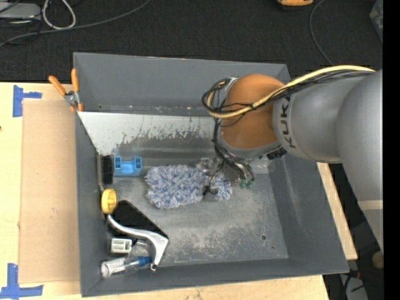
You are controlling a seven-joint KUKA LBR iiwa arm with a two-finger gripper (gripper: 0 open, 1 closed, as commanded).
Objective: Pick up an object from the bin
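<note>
Along the left side of the grey bin point(156, 92) lie a blue brush with black bristles point(127, 165), a yellow cap point(109, 199), a black-and-white handled tool point(134, 224) and a small clear bottle point(122, 266), all well apart from the gripper point(219, 179). The gripper is down at the right end of a fuzzy blue-and-white mop cloth point(172, 185). The cloth is shaggy, oblong and lies mid-bin. Whether the gripper is open or closed cannot be told.
</note>
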